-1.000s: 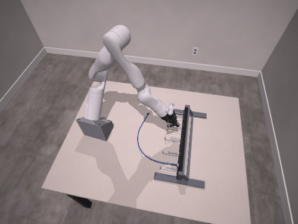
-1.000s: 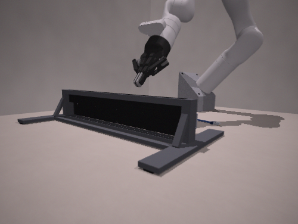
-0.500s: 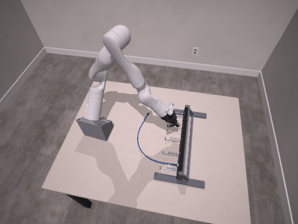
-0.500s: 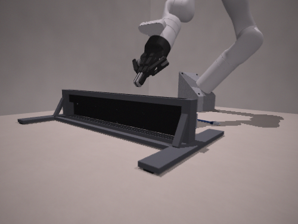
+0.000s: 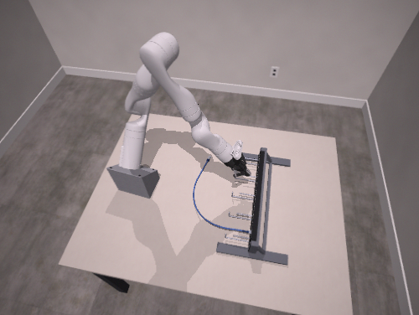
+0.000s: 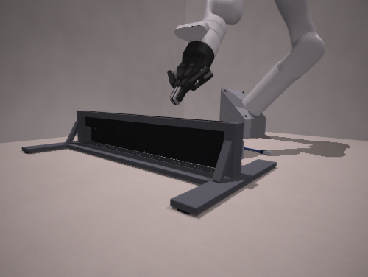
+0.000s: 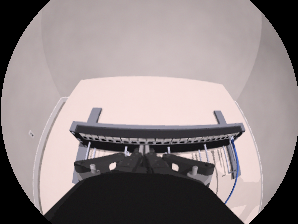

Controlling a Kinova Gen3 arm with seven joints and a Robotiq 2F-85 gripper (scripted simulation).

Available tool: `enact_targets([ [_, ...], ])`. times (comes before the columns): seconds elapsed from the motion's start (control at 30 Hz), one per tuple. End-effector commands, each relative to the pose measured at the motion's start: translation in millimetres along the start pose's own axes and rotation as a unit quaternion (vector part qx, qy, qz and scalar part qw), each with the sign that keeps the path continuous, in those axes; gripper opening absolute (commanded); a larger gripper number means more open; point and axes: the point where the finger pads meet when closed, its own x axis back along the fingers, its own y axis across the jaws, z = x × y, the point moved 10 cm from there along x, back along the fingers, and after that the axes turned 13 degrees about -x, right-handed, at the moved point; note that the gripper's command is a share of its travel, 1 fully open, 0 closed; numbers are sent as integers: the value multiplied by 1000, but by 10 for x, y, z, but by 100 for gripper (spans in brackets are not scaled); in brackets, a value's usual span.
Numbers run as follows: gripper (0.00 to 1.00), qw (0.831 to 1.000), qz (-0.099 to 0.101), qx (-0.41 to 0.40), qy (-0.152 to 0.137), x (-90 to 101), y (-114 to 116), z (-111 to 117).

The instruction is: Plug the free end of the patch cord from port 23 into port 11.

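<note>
Grey walls with white skirting and a mottled grey-brown floor surround the pale, flat rectangular worktop. Standing upright on it is a long dark-grey patch rack with flat bar feet. Thin, pale wire-like bars project from its port side. One end of the slender blue patch cord meets the rack near one end of the port row; the cord curves over the worktop. Its free end, a small clear plug, lies on the worktop, well apart from the rack, on the side of the white jointed arm. The black two-fingered claw is closed, gripping nothing, above rack height and clear of the plug. Port numbers are too small to read.

Nudged slightly rightward and a touch upward in exterior view, with closed Robotiq fingers. Carried along in same small shift, together with white wrist camera housing. In top view, moved only faintly, a bit toward upper edge of picture, above bench.
</note>
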Motion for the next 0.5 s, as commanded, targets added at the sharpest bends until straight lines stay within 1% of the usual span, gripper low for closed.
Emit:
enact_targets([
  [0.0,0,1000,-3,-3,7,109,34,42],
  [0.03,0,1000,-3,-3,7,109,34,42],
  [0.1,0,1000,-3,-3,7,193,33,41],
  [0.47,0,1000,-3,-3,7,745,30,33],
])
